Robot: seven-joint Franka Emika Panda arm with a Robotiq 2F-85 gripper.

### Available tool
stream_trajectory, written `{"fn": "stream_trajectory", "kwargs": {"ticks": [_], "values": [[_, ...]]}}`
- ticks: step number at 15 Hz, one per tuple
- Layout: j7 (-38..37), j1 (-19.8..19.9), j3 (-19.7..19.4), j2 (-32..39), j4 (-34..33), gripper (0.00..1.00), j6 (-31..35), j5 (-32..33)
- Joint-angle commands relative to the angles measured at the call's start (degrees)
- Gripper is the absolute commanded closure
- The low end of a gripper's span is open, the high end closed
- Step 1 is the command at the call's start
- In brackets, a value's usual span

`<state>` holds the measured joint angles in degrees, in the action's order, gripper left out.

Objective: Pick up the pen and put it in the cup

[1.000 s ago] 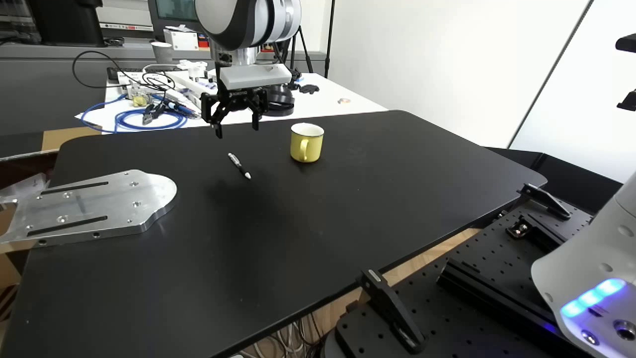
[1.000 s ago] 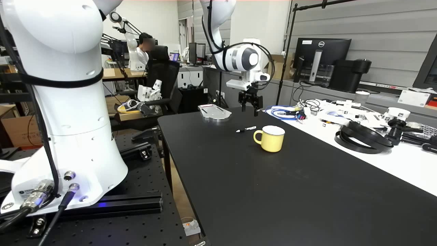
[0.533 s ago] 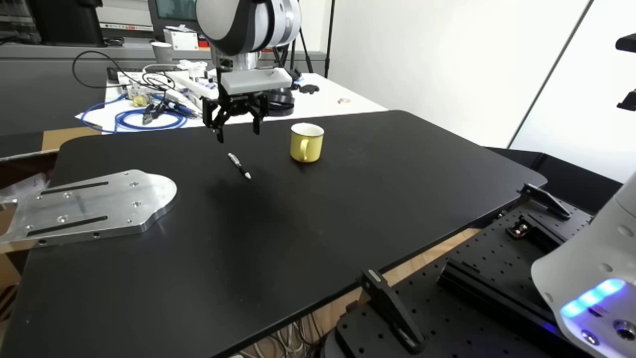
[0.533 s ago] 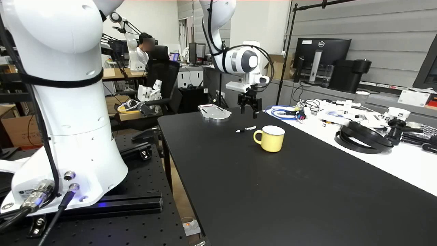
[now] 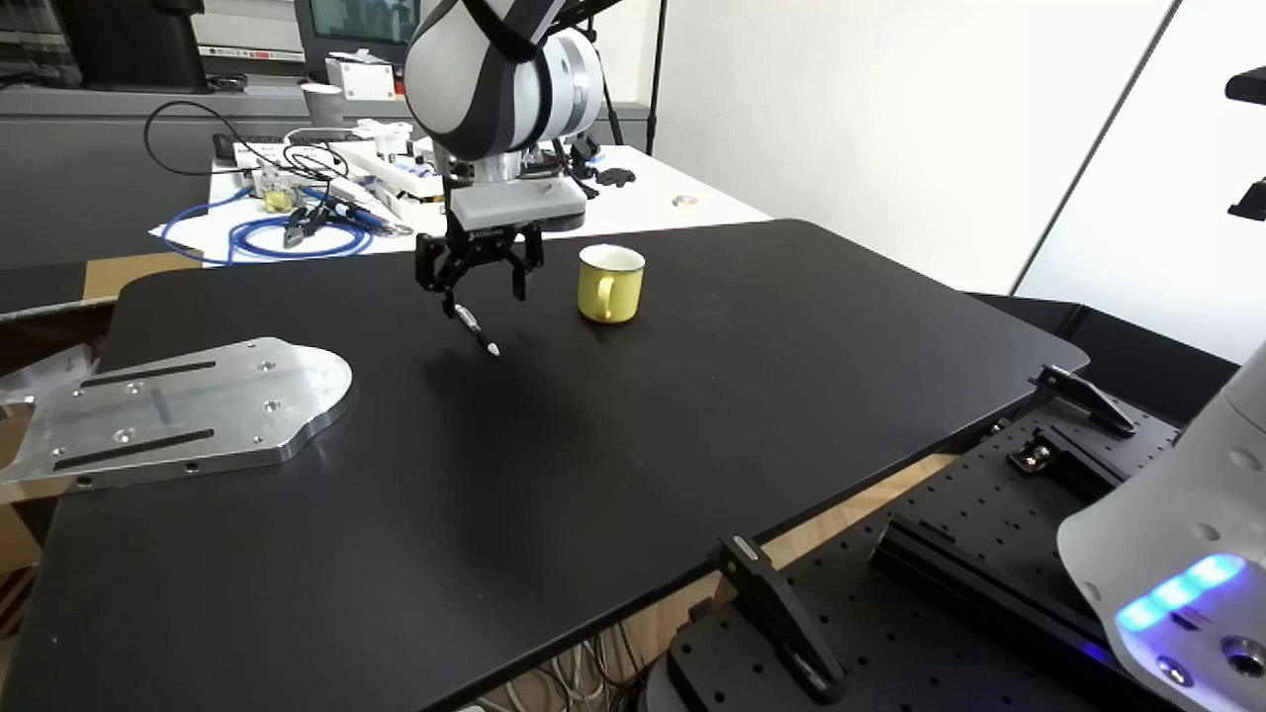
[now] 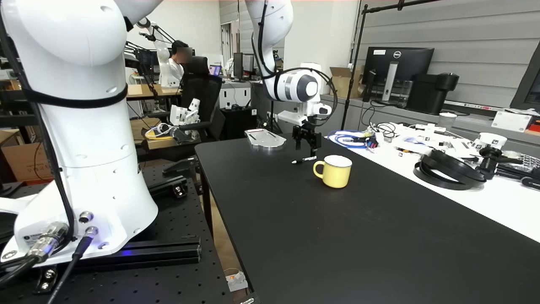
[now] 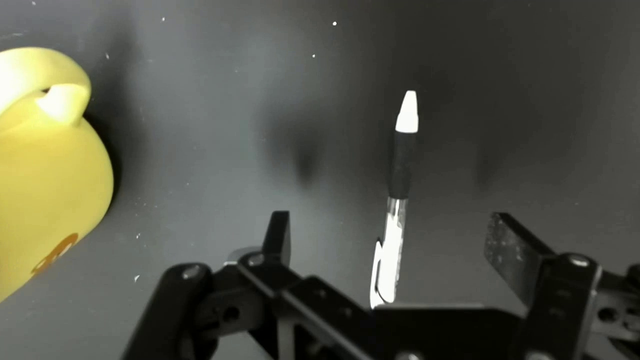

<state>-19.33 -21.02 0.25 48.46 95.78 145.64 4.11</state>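
Beyond the surface [image 6: 379, 236] in an exterior view, a monitor [image 6: 411, 63] bears a Dell logo [image 6: 397, 54]; the pen [image 6: 303, 160] lies on the surface near the yellow cup [image 6: 336, 174]. In the wrist view, the cup's brown mark [image 7: 56, 251] is illegible; the spread end effector [image 7: 392, 237] frames the white-tipped, black-gripped pen.

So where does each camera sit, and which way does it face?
An exterior view: apparently beside the table, facing a cluttered bench; the arm, gripper and part of the base show.
An exterior view: close by the base, facing a metal plate; base, arm and gripper show.
Wrist view: carried on the arm, facing down at the table; gripper fingers show.
All three share the pen and yellow cup.
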Motion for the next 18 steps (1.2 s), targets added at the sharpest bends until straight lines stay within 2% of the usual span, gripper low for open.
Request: {"fn": "stream_trajectory", "kwargs": {"ticks": [1,6,7,8,13,18], "values": [[-0.37,0.48,0.48,1.6,-1.41,0.0,0.93,-1.04],[-0.71,0.12,0.17,2.63,-1.69,0.0,2.27,-1.56],[-0.75,0.18,0.22,2.9,-1.73,0.25,2.68,-1.72],[-0.73,0.25,0.28,3.11,-1.73,0.26,3.05,-1.87],[-0.77,0.28,0.47,4.79,-1.94,0.63,4.92,-3.32],[-0.99,0.05,0.39,5.41,-2.98,0.94,4.34,-4.02]]}}
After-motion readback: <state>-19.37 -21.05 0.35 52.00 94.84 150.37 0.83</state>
